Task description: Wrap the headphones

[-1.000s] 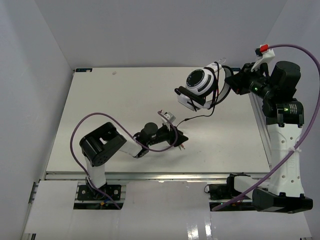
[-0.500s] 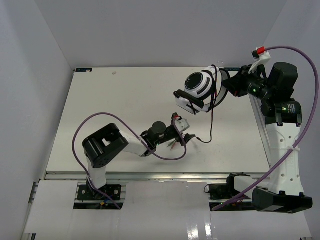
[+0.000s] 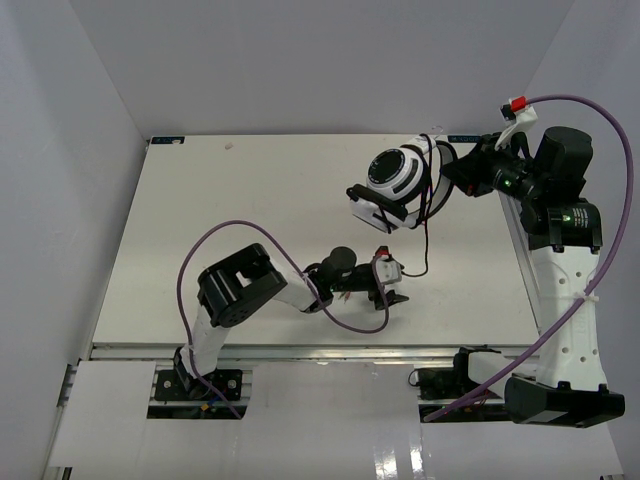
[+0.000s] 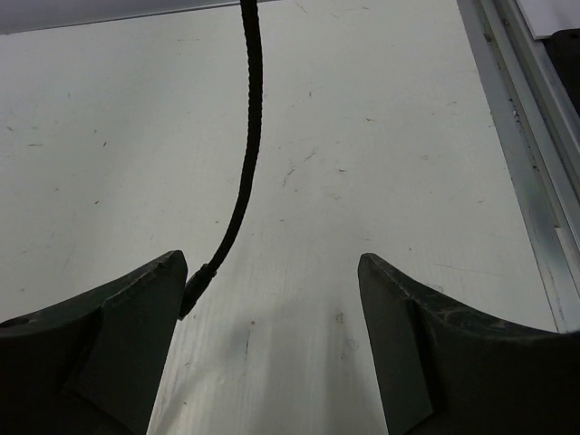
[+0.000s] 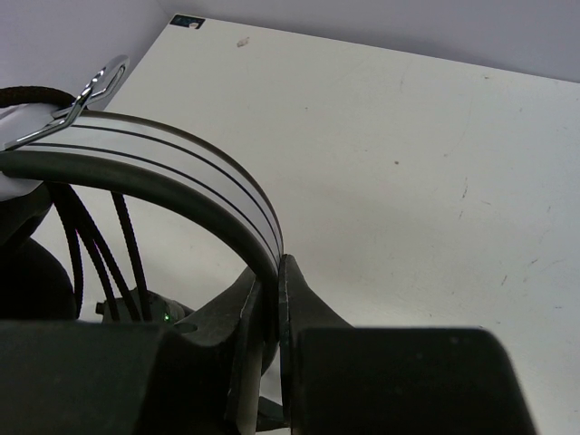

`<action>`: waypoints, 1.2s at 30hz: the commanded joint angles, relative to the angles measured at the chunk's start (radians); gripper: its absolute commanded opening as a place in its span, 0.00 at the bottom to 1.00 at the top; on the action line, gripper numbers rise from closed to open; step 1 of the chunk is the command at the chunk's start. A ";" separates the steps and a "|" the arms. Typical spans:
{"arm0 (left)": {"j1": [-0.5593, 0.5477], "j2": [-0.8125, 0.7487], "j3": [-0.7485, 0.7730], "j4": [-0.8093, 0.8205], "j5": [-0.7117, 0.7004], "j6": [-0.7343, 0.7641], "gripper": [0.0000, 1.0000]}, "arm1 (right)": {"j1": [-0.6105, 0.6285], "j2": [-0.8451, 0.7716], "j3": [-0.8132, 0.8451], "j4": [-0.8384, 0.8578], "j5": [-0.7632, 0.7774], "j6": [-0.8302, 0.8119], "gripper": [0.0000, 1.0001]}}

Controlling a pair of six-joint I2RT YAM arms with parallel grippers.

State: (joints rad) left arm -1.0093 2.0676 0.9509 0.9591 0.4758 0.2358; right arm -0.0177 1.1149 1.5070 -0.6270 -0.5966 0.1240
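Observation:
The white-and-black headphones [image 3: 392,170] hang above the table's far right. My right gripper [image 3: 455,170] is shut on their headband, which shows as a white band with black lines [image 5: 181,172] clamped between the jaws [image 5: 272,272]. Loops of the thin black cable [image 3: 425,235] hang behind the headband and drop to the table. My left gripper [image 3: 392,285] is low over the table, open. In the left wrist view the cable [image 4: 243,172] runs down from the top and its end lies against the inner face of the left finger; the gap between the jaws [image 4: 272,263] is empty. The reddish plugs show under the left arm, just behind its gripper.
A metal rail [image 4: 535,181] runs along the table's front edge, close to my left gripper. It also shows in the top view [image 3: 520,250] beside the right arm's base. A purple robot cable [image 3: 350,322] loops from the left arm.
My left gripper has moved right and slightly nearer along the table, and the cable's lower end has shifted right with it. The headphones have drifted a little left.

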 commanded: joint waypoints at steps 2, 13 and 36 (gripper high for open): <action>-0.009 0.018 0.117 -0.134 0.021 0.052 0.84 | -0.002 -0.026 0.005 0.086 -0.059 0.071 0.08; -0.025 0.066 0.155 -0.222 -0.172 0.081 0.21 | -0.002 -0.046 0.014 0.071 -0.048 0.051 0.08; 0.282 -0.394 -0.105 -0.420 0.339 -0.061 0.00 | -0.001 -0.065 -0.009 -0.052 -0.055 -0.361 0.08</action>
State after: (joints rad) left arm -0.7169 1.7801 0.8409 0.7257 0.7037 0.0666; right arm -0.0177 1.0564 1.5045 -0.7049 -0.6359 -0.1571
